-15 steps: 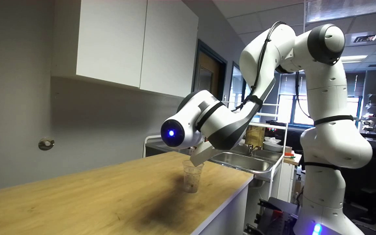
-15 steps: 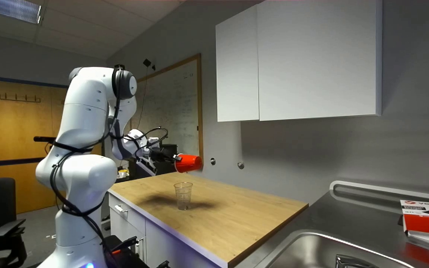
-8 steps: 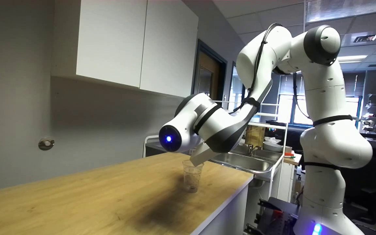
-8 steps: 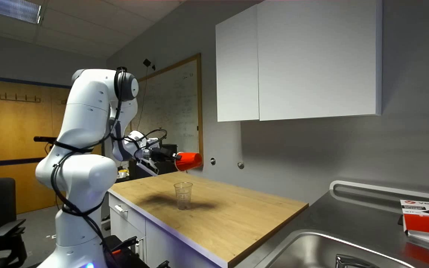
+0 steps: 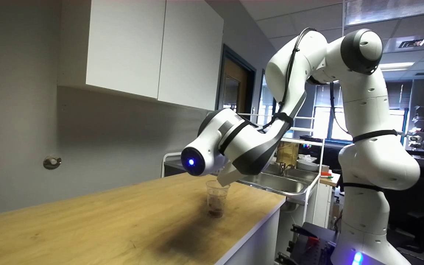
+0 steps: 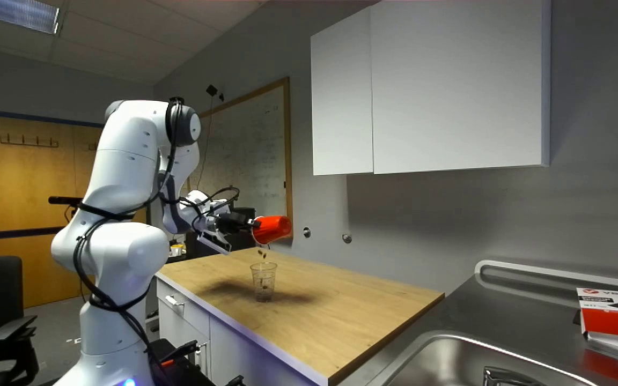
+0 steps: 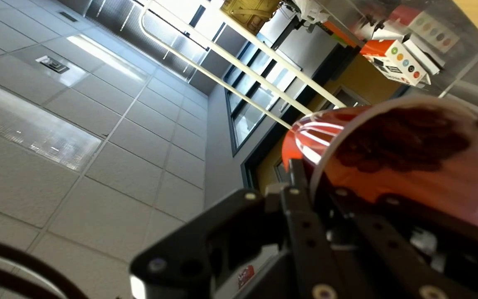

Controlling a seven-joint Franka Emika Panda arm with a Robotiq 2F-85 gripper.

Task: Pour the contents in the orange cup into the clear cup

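My gripper is shut on the wall of the orange cup, one finger outside and one inside, as the wrist view shows. The orange cup is tilted past level with its mouth toward the gripper and down. Its inside still holds a dark clump of small pieces. A few dark bits fall from its rim above the clear cup. The clear cup stands upright on the wooden counter, with dark bits at its bottom in an exterior view. There the orange cup is hidden behind the wrist.
The wooden counter meets a steel sink at one end. A red and white box lies beside the sink. White cabinets hang on the wall above.
The orange cup has tipped further, its base rising and its mouth turning down. Bits now fall from it, and more dark bits lie in the clear cup. The wrist has lowered slightly.
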